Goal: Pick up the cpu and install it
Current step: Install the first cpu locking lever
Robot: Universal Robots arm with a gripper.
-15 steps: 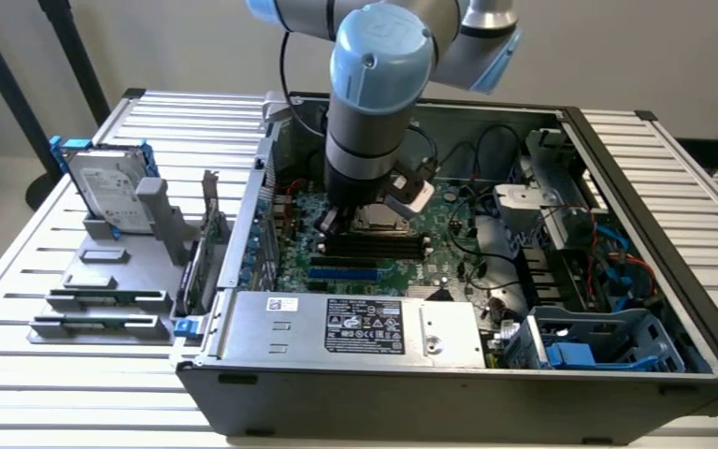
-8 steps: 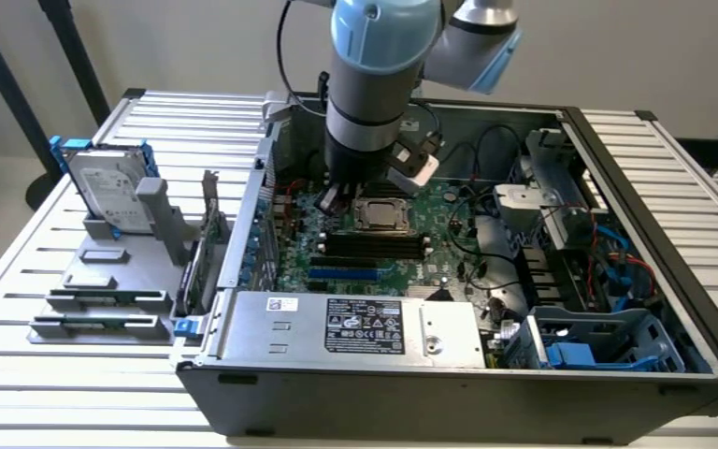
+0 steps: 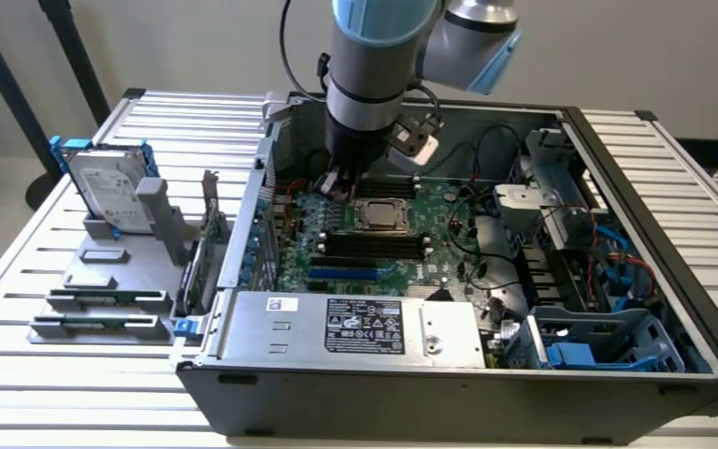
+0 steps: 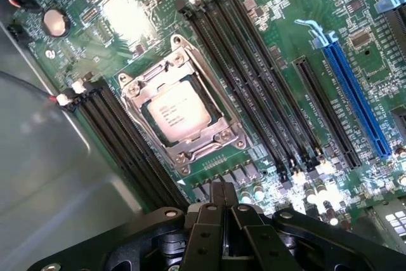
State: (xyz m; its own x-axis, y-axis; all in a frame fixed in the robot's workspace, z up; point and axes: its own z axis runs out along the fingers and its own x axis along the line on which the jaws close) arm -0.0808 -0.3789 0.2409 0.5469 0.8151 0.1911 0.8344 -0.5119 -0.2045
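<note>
Wrist view looks down on the small flat square cpu with its silver-grey metal top [image 4: 178, 113], lying in the metal-framed socket [image 4: 179, 110] on the green motherboard [image 4: 127, 14], between two banks of long black memory slots [image 4: 254, 74]. It lies flat, metal top upward, seemingly level in its frame. Being square, it has no long axis; its edges run parallel to the socket frame and the slots beside it.

From the exterior view, the chip [image 3: 381, 215] sits inside the open grey computer case [image 3: 459, 374] on the slatted worktop [image 3: 35, 281]. The black gripper [image 3: 337, 182] hangs just beside the socket, toward the exterior view's left, jaws pressed together and holding nothing that I can see.

I judge the picking and placing done, the chip being in place. Whether the socket's retaining frame is latched, I cannot tell.
</note>
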